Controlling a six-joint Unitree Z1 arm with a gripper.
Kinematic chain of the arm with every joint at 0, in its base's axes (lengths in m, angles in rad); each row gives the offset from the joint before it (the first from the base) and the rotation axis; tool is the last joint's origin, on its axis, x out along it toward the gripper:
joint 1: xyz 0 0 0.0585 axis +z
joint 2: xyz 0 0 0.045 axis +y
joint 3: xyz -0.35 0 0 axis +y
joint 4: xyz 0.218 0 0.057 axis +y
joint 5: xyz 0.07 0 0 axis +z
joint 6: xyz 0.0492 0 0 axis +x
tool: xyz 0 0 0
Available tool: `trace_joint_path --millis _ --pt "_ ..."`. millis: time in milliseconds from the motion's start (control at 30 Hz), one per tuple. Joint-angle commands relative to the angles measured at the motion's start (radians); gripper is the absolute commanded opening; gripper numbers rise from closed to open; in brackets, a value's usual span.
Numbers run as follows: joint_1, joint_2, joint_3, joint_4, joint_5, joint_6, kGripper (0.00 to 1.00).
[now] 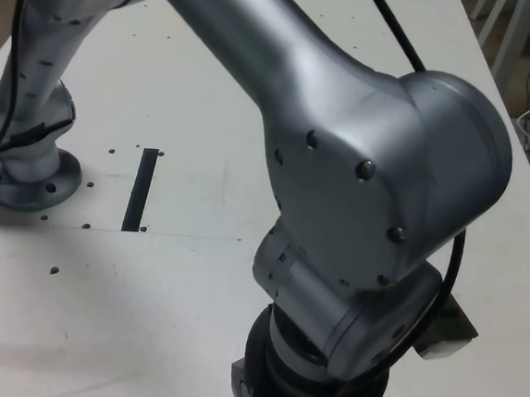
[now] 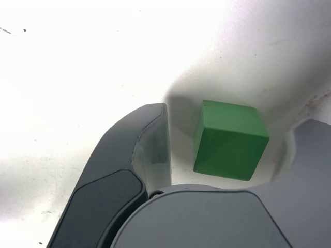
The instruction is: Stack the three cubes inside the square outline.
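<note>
We see one green cube (image 2: pixel 231 140) in the wrist view, a small plain block of solid, even green with crisp edges and matte faces. Its upper face reads a slightly lighter green than the face turned toward the camera, which carries a faint diagonal shading. It sits flat on the white table (image 2: pixel 77 77), skewed a little against the line of the jaws, and it casts a soft grey shadow around its base.

The cube lies between the two dark jaws of the gripper (image 2: pixel 227 150). One jaw stands at the cube's nine o'clock side with a clear strip of white table between its pale inner pad and the block. The other jaw is at three o'clock, also apart from the cube by a narrow gap. So the jaws are parted around the cube and grasp nothing; we see no contact on either side.

In the exterior view the silver arm (image 1: pixel 379 171) fills most of the frame and the gripper's fingers and the cube are out of frame, past the bottom edge. On the table (image 1: pixel 210 82) there, a straight black strip (image 1: pixel 140 189) lies at about nine o'clock from the arm's wrist, and the arm's base (image 1: pixel 27 178) stands farther out toward nine o'clock.
</note>
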Motion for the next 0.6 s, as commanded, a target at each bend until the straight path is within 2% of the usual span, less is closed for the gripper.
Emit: trace_joint_path --millis 0,567 --pt "0.0 0.006 0.0 0.004 -0.004 -0.003 0.2" --pt "-0.004 0.012 0.005 0.011 -0.007 -0.007 0.19"
